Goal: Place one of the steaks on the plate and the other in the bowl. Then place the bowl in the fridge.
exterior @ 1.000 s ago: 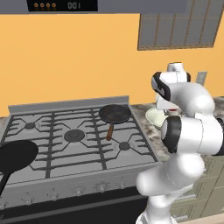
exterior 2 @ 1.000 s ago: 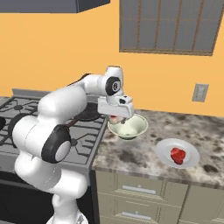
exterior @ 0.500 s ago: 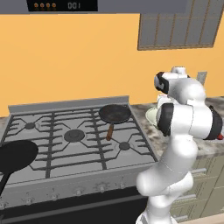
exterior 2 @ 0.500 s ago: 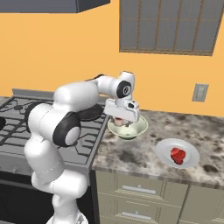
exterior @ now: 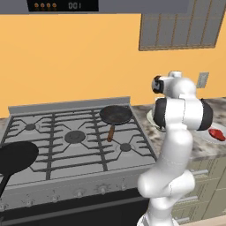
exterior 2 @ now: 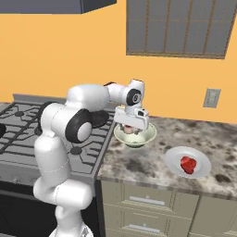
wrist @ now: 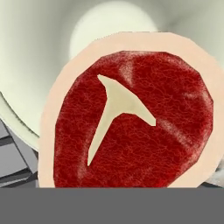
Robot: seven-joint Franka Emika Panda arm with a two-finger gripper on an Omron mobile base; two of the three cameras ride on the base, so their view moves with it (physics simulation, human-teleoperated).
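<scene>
From the left base view the arm is blocking most of the action: just a sliver of the bowl point(exterior: 151, 118) rim is peeking out beside it, with the plate point(exterior: 211, 135) and its steak point(exterior: 217, 133) off at the right edge. The right base view is showing way more: the gripper point(exterior 2: 133, 131) is hanging right over the bowl on the counter point(exterior 2: 148, 162), jaws spread wide, plate sitting well apart to the side. The hand view is looking straight down at the second steak point(wrist: 131, 127), up at the gripper above the bowl. My worry: if the steak is clinging to a finger, pulling up could drag it away from the bowl.
</scene>
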